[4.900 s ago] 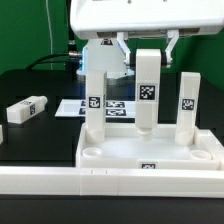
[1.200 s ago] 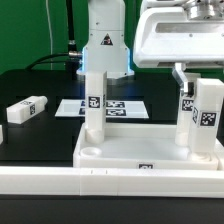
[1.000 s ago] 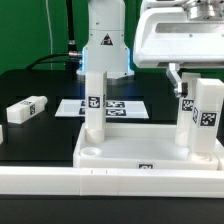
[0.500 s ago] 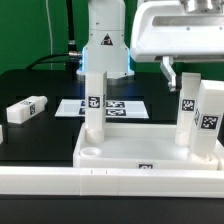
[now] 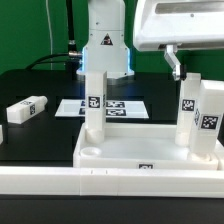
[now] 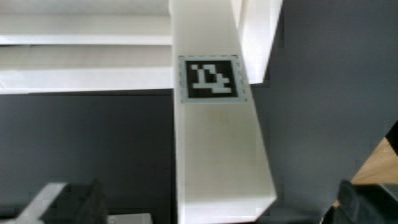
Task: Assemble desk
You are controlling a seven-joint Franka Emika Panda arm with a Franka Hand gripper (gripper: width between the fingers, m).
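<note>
The white tabletop [image 5: 150,152] lies rim-up at the front, with three tagged legs standing in its corner sockets: one at the exterior view's left [image 5: 95,105] and two at the right [image 5: 188,105] [image 5: 209,122]. A fourth leg [image 5: 25,108] lies loose on the black table at the far left. My gripper [image 5: 202,70] hovers open just above the front right leg. In the wrist view that leg [image 6: 222,130] runs away from me between the dark fingers [image 6: 71,200], which stand clear of it on both sides.
The marker board [image 5: 122,106] lies flat behind the tabletop. A long white rail [image 5: 90,185] borders the front edge. The robot base [image 5: 103,50] stands at the back.
The gripper has opened, let go of the front right leg and risen a little; the leg stays standing in its socket.
</note>
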